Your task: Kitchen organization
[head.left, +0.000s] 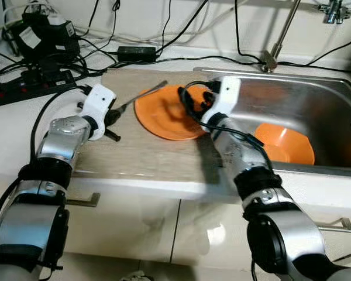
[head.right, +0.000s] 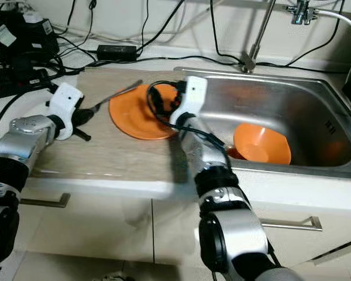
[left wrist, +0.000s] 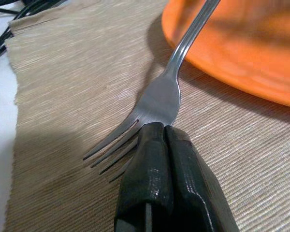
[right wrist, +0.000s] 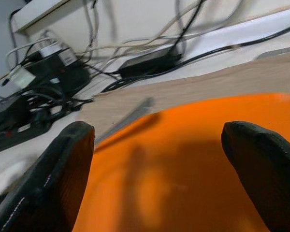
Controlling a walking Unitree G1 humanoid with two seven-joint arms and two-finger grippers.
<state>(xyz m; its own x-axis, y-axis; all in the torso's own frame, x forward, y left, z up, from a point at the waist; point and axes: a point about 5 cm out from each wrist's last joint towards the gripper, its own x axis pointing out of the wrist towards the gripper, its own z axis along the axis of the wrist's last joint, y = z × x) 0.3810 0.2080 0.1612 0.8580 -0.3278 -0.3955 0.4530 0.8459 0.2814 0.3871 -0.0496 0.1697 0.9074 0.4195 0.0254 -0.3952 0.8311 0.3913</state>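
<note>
An orange plate [head.left: 164, 117] lies on a beige mat [head.left: 140, 155] beside the sink. A steel fork [head.left: 141, 93] rests with its handle across the plate's far-left rim and its tines toward my left arm. My left gripper [left wrist: 157, 130] is shut on the fork [left wrist: 159, 99] at the base of its tines, low over the mat. My right gripper [right wrist: 157, 145] hangs open over the plate's [right wrist: 183, 169] right side, fingers [right wrist: 63, 179] spread with nothing between them. A second orange dish [head.left: 284, 143] sits in the sink.
The steel sink [head.left: 322, 99] lies to the right with a faucet [head.left: 281, 35] behind it. A power strip, adapters and tangled black cables [head.left: 35, 70] crowd the counter's back left. Cabinet drawers with handles [head.left: 82, 201] are below the counter edge.
</note>
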